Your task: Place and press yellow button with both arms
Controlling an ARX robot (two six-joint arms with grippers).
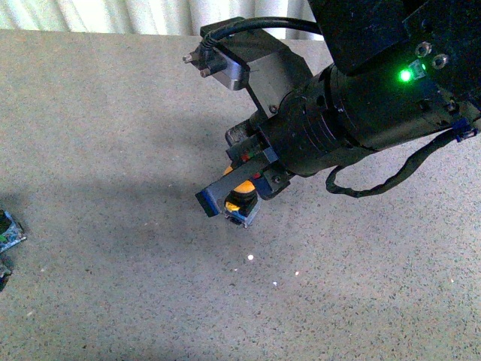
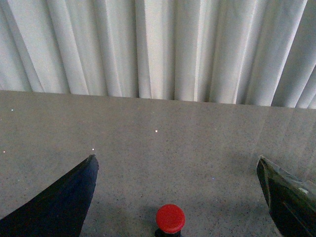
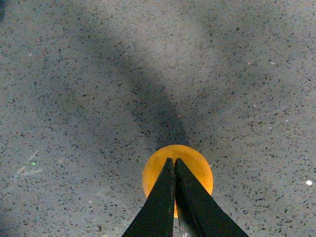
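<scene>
A: How many buttons?
B: Two: one yellow button (image 1: 242, 197) on the tabletop (image 1: 113, 135), one red button (image 2: 170, 218).
A: Arms?
B: Right pincer (image 1: 229, 198) closed, angled down onto the yellow button; left pincer (image 2: 180, 197) open around the red one.

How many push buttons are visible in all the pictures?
2. The yellow button is on the table under the closed right hand. A red button stands between the open left hand's fingers. Others may be hidden.

yellow button (image 1: 242, 200): I see it mostly hidden under right gripper (image 1: 229, 201)
red button (image 2: 170, 218): base cut off at 6 o'clock
left-edge object (image 1: 9, 229): cropped, unidentifiable
</scene>
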